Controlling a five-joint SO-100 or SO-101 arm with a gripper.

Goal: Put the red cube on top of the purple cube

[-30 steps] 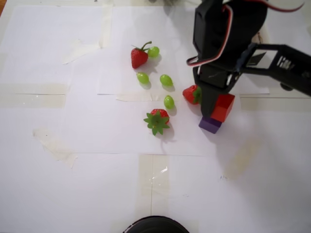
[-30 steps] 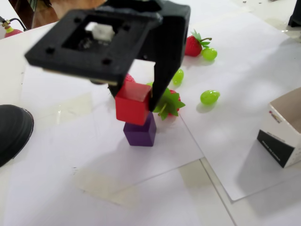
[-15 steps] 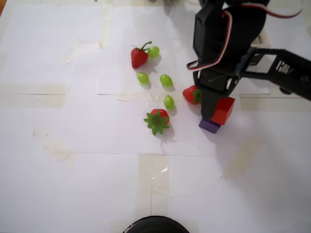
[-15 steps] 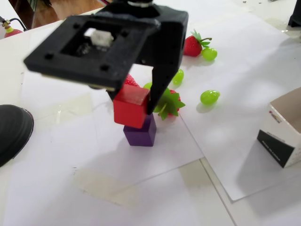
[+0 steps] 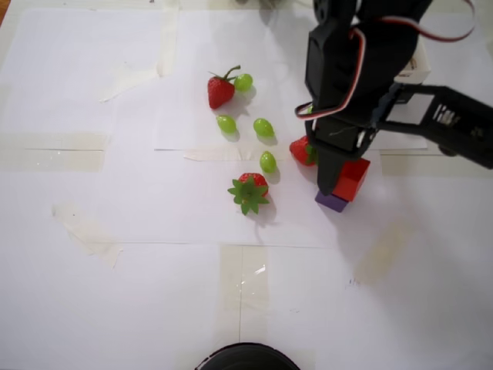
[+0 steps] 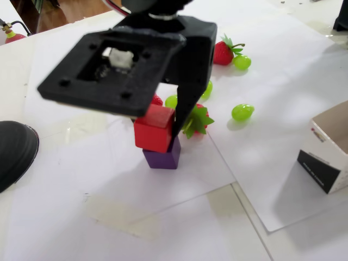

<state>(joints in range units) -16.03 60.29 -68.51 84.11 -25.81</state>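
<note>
In the fixed view the claw (image 6: 157,128) pinches the red cube (image 6: 154,129), which rests on the purple cube (image 6: 161,157) and overhangs it slightly to the left, on the paper-covered table (image 6: 179,217) just beside a leafy strawberry (image 6: 194,119).

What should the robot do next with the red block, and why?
Probably open the claw a little and let go. In the fixed view the red cube already sits low on the purple cube, seemingly touching it and only slightly off-centre toward the left. The overhead view also shows red over purple. Lifting straight up afterwards should avoid knocking the stack.
</note>
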